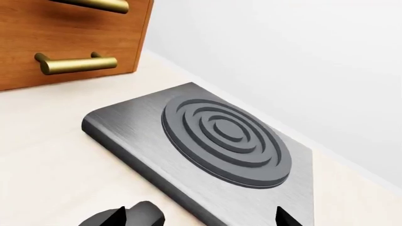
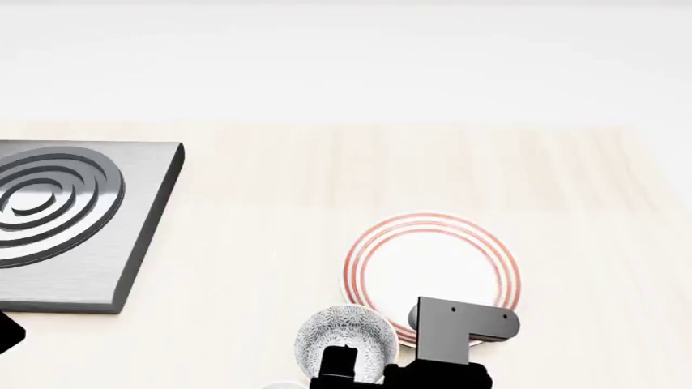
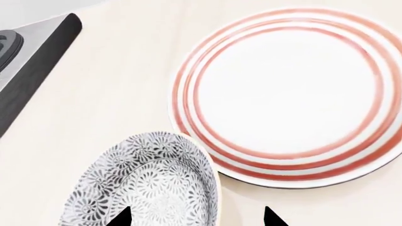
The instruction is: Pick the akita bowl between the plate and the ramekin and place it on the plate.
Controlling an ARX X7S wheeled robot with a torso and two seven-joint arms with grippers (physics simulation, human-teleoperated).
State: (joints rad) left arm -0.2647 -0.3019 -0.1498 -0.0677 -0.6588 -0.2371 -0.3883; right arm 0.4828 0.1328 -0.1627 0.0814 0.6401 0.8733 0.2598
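Note:
The akita bowl (image 3: 150, 183), grey-black speckled on white, stands on the counter touching the left front edge of the plate (image 3: 285, 89), a flat white plate with red rings. In the head view the bowl (image 2: 343, 339) is at the plate's (image 2: 430, 271) near left. My right gripper (image 3: 195, 217) is open and hangs over the bowl's plate-side rim, one fingertip over its inside and the other over bare counter. My left gripper (image 1: 201, 217) is open and empty above the near edge of the hotplate. A white sliver at the head view's bottom edge, left of the bowl, may be the ramekin.
A brushed-metal hotplate (image 2: 65, 219) with a ringed burner lies at the left of the counter. In the left wrist view a wooden cabinet (image 1: 69, 33) with brass handles stands beyond the hotplate (image 1: 226, 136), and a white wall runs along the counter's back.

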